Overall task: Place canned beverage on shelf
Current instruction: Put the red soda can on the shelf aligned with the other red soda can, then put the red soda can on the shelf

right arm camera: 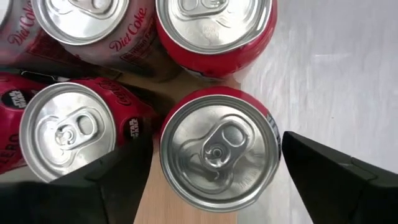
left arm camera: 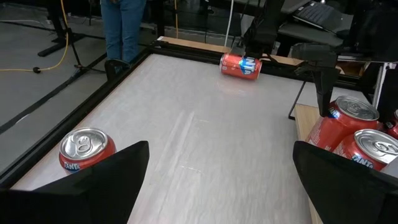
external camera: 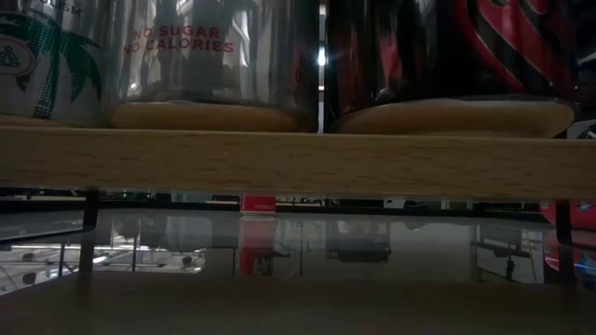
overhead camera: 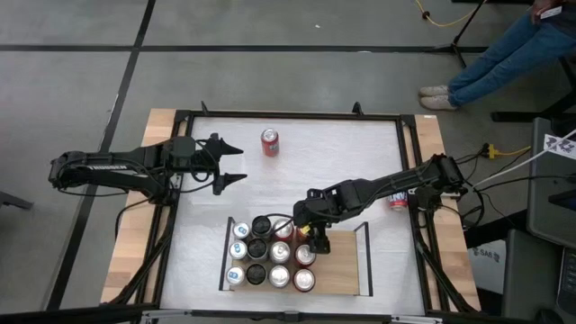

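While the upright red aluminium can [right arm camera: 217, 149] stands on the light-wood shelf with black rails [overhead camera: 340, 273] beside the other cans, the right gripper [overhead camera: 310, 236] hangs directly above it, fingers [right arm camera: 336, 177] spread to either side without touching. Across the white counter [overhead camera: 324, 162], the left gripper [overhead camera: 229, 162] waits, fingers spread.

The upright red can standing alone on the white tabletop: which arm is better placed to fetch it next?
The left arm, probably. Its gripper hovers open beside the upright red can, with bare tabletop between. The right gripper is over the shelf, its fingers open around a red can there.
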Available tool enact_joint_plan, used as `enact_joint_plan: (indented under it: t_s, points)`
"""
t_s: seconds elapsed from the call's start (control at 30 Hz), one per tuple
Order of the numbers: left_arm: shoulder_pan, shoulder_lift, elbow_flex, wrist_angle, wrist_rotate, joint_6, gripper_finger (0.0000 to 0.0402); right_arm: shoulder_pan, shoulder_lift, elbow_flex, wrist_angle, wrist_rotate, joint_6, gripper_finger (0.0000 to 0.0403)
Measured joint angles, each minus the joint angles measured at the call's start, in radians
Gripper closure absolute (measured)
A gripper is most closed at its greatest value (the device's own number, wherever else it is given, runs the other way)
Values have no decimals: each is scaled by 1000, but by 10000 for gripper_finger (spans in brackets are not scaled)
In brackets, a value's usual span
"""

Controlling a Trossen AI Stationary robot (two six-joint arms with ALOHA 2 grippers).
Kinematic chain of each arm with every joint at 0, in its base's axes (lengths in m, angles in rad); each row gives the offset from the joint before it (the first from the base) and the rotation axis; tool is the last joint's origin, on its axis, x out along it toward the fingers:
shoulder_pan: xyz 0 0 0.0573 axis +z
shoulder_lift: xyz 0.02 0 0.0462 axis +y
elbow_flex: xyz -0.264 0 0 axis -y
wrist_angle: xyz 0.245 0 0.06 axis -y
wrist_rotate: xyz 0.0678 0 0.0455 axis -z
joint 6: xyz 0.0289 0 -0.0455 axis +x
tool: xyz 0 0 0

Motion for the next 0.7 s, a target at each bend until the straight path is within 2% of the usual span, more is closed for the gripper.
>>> enact_joint_plan:
  t_s: [0.27,0.53,0.7]
  points:
    - [0,0,0,0,0,0,12,0,-1,87,-100,5,-2,59]
    - [0,0,0,0,0,0,12,0,-2,206,-255,104,-4,59]
    - [0,0,0,0,0,0,12,0,-22,230,-326,114,-28,59]
